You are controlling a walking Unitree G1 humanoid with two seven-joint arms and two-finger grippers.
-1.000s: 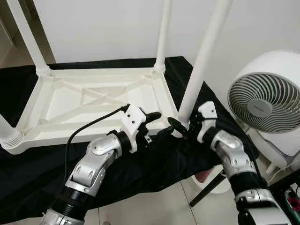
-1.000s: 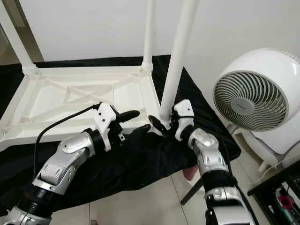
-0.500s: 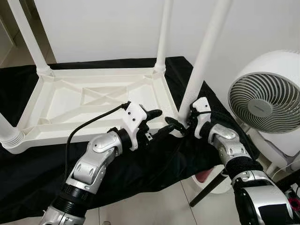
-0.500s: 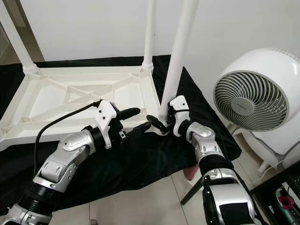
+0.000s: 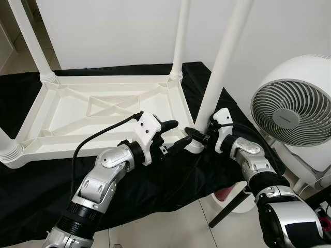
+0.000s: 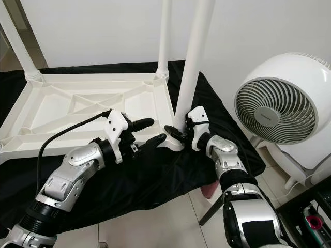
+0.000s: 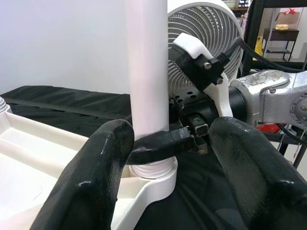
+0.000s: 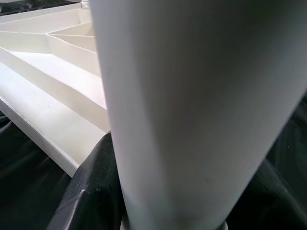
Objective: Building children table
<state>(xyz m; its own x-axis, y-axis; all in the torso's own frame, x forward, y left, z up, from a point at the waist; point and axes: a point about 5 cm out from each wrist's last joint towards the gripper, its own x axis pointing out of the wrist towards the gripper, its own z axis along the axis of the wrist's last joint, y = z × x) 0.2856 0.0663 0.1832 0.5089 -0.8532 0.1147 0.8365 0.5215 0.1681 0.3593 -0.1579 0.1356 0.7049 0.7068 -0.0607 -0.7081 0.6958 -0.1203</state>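
Observation:
A white plastic children's table (image 5: pixel 103 111) lies upside down on a black cloth, its legs pointing up. My right gripper (image 5: pixel 199 136) is shut on the base of the near right leg (image 5: pixel 220 67), just above its corner socket. The left wrist view shows one black finger (image 7: pixel 158 143) curled around that leg (image 7: pixel 146 67). My left gripper (image 5: pixel 180 133) is open and holds nothing, a little to the left of the same corner. Its two fingers (image 7: pixel 96 177) frame the leg. In the right wrist view the leg (image 8: pixel 192 96) stands very close.
A white round fan (image 5: pixel 295 111) stands close on the right, beside my right arm. Three more legs rise at far right (image 5: pixel 179 39), far left (image 5: pixel 31 41) and near left (image 5: pixel 8 147). The black cloth (image 5: pixel 155 191) hangs over the front edge above a tiled floor (image 5: pixel 170 227).
My right gripper has drawn in closer around the base of the near right leg. My left gripper has stayed in place, still open.

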